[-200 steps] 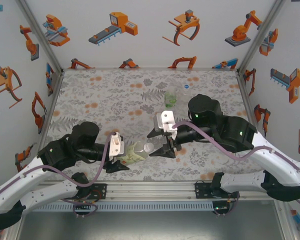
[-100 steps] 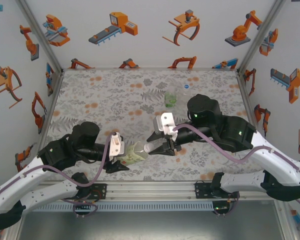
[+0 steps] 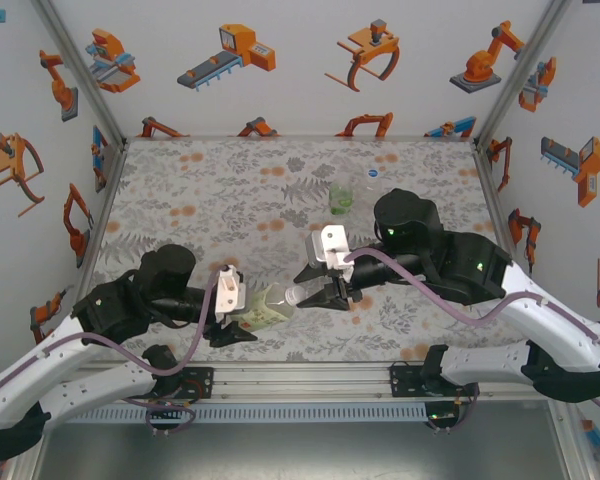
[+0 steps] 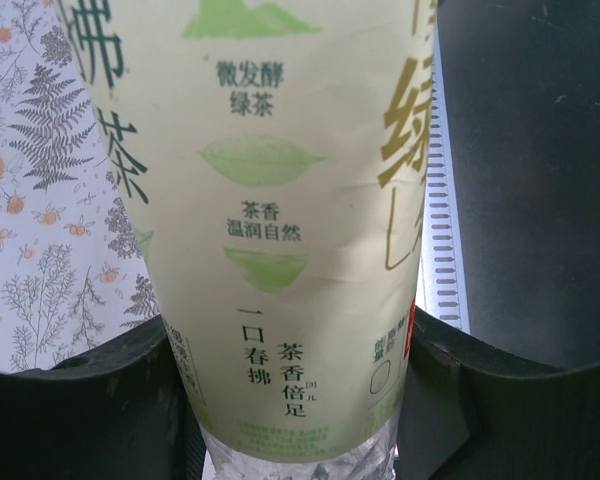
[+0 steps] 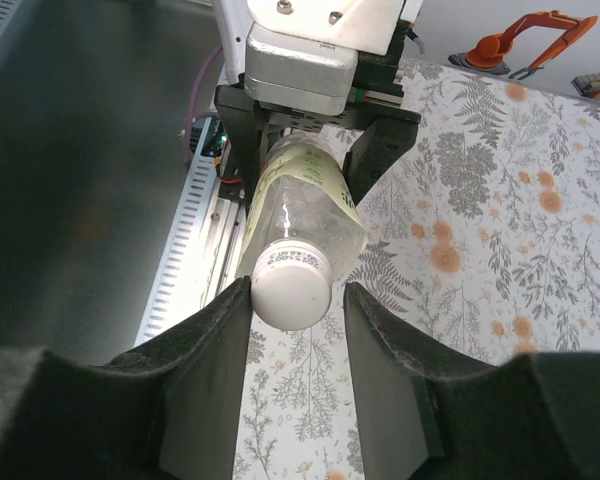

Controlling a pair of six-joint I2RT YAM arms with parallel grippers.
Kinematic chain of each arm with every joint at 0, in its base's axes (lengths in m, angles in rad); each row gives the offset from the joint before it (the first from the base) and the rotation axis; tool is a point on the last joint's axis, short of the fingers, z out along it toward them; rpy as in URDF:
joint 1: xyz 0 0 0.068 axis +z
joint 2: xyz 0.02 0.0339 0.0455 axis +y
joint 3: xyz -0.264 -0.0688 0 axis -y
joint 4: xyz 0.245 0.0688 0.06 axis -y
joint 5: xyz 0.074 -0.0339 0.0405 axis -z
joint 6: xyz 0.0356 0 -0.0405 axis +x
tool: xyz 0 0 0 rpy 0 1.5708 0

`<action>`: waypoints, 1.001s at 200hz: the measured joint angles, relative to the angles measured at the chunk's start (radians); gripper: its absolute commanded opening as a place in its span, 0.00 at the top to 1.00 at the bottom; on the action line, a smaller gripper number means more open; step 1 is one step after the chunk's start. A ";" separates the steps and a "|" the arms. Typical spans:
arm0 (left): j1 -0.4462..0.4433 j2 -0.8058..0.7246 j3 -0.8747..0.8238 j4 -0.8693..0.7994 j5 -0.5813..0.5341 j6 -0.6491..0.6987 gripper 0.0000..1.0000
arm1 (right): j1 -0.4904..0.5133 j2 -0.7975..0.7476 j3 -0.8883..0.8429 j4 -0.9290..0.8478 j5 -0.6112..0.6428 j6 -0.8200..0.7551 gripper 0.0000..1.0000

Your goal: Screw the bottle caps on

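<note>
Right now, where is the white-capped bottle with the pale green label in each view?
Top external: bottle held sideways at low centre, cap end pointing right.
Left wrist: its label runs up the middle, gripped between the left fingers.
Right wrist: centre, white cap facing the camera between the right fingers.
Shared landmark: the fern-print table.

White walls (image 3: 300, 95) with orange robot-arm pictures (image 3: 227, 52), fern-patterned tabletop (image 3: 210, 190), metal corner posts (image 3: 80, 70), metal rail (image 3: 310, 380) at near edge
</note>
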 measured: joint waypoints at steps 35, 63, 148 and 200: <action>0.000 0.000 0.000 0.000 -0.005 -0.001 1.00 | 0.000 0.000 0.000 0.001 0.000 0.007 0.79; 0.000 0.002 0.000 -0.006 -0.007 -0.003 1.00 | 0.000 -0.012 -0.028 0.033 0.019 0.086 0.98; 0.003 0.000 -0.021 -0.045 -0.139 -0.031 1.00 | -0.001 -0.025 -0.161 0.128 0.360 1.147 1.00; 0.003 0.037 -0.026 -0.080 -0.175 -0.031 1.00 | 0.001 0.045 -0.084 -0.039 0.454 1.548 0.88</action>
